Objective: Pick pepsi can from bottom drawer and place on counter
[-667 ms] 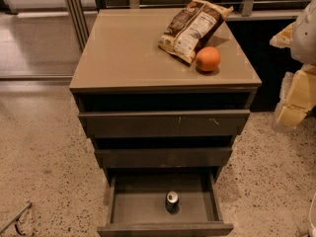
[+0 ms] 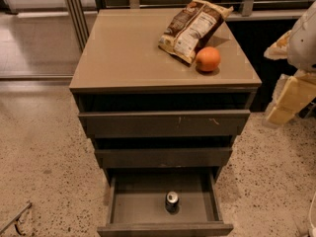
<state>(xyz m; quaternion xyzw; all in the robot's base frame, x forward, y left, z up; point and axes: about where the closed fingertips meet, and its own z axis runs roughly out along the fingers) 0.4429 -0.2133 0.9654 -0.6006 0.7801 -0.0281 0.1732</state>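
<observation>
Directly ahead of us stands a grey-brown cabinet (image 2: 163,132) of three drawers, seen from above and in front, and we place everything else by it. Its top is the counter (image 2: 123,53), a smooth tan square with a slight shine. Toward the back right corner of that top lies a crinkled snack bag (image 2: 193,27), brown and white, set on a slant. An orange (image 2: 208,59) sits just in front of the bag, near the cabinet's right edge.

Below the top, the upper drawer (image 2: 123,123) has a few pale scratches on the right of its front and a dark gap above it. The middle drawer (image 2: 163,157) sits beneath it, plain-fronted. At the cabinet's foot, the bottom drawer (image 2: 138,209) is pulled well out toward us, showing a plain grey inside. The pepsi can (image 2: 172,201) stands upright in that drawer, about midway across and nearer the front, its silver top facing up, apart from every wall.

The gripper (image 2: 290,100), cream and blocky, hangs off the cabinet's right side, roughly level with the upper drawer and well apart from the can. Above it is the white, rounded arm (image 2: 303,38). The gripper is set wide. Speckled stone floor (image 2: 44,152) surrounds the cabinet.
</observation>
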